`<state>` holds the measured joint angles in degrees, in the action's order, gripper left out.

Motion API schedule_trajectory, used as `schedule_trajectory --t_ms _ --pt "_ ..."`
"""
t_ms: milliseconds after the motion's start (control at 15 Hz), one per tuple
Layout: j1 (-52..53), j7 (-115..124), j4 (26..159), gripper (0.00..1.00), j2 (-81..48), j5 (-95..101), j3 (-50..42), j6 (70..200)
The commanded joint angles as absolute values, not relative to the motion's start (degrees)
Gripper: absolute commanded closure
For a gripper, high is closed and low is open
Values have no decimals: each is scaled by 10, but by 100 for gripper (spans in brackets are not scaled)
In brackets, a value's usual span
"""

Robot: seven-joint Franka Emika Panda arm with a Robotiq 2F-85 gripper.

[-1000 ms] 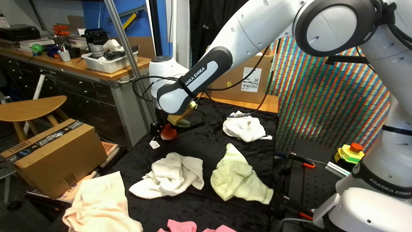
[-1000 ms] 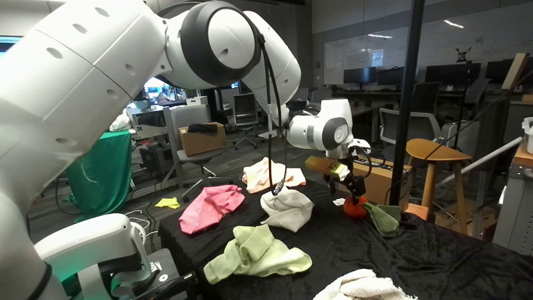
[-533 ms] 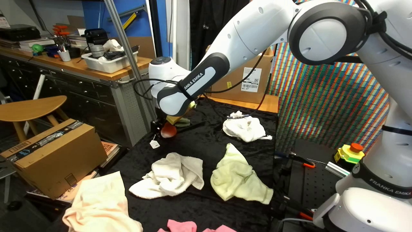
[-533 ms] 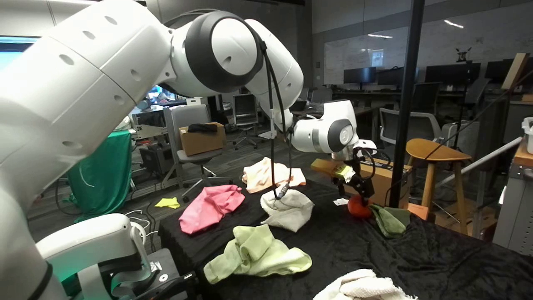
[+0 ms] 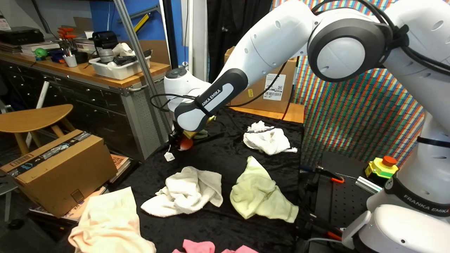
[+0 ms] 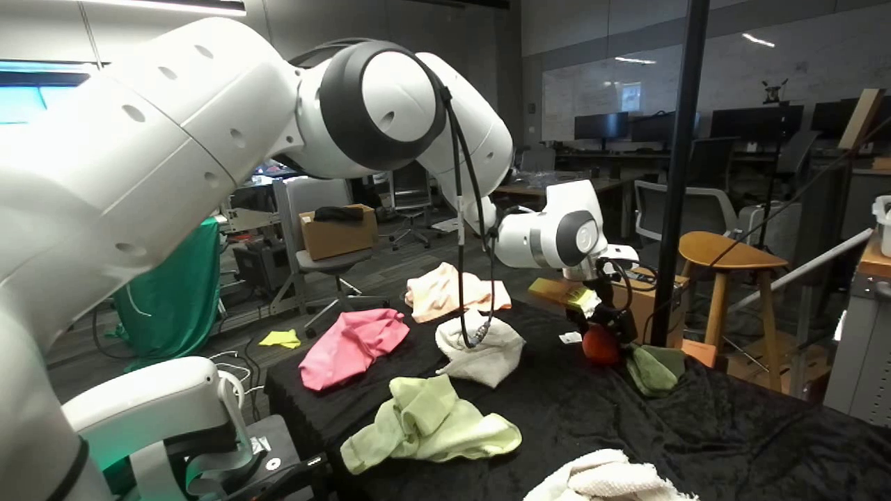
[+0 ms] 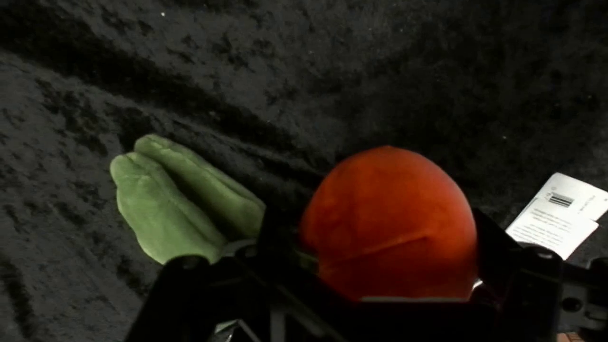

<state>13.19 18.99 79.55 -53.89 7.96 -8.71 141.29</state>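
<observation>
A red ball (image 7: 389,213) (soft-looking, with a faint crease across it) is framed between the two fingers (image 7: 278,232) of the gripper (image 7: 381,228), low at a black cloth (image 6: 557,410). The jaws are parted by roughly the width of the red ball, and it is flanked by a finger on either side in the wrist view; since the fingertips are dark and partly hidden, it cannot be told whether the red ball is squeezed or merely straddled. To the left of the red ball in that view, just past the finger, a green leaf-like piece (image 7: 161,213) with two lobes is shown. To the right of the red ball, a white printed tag (image 7: 553,216) is seen. Just above the red ball, a yellowish block (image 6: 550,290) is shown in both exterior views. In an exterior view, an off-white towel (image 5: 191,193) is placed in front of the red ball, and a white cloth (image 5: 269,140) to its right. A pale green cloth (image 5: 260,196), a pink cloth (image 6: 355,344) and a peach cloth (image 6: 445,292) are spread well apart from the red ball.
</observation>
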Motion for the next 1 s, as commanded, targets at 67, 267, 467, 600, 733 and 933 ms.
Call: schedule_trajectory --t_ms 67,267,467,600,733,933 --pt "133 210 774 48 -549 87 -97 1417" --pt "133 210 779 69 -542 87 -96 1416" --pt "133 209 786 89 -533 88 -96 1411" --pt "130 200 792 92 -524 85 -91 1400" --pt "125 188 804 91 -509 82 -85 1382" --pt "118 168 851 89 -463 87 -82 1372"
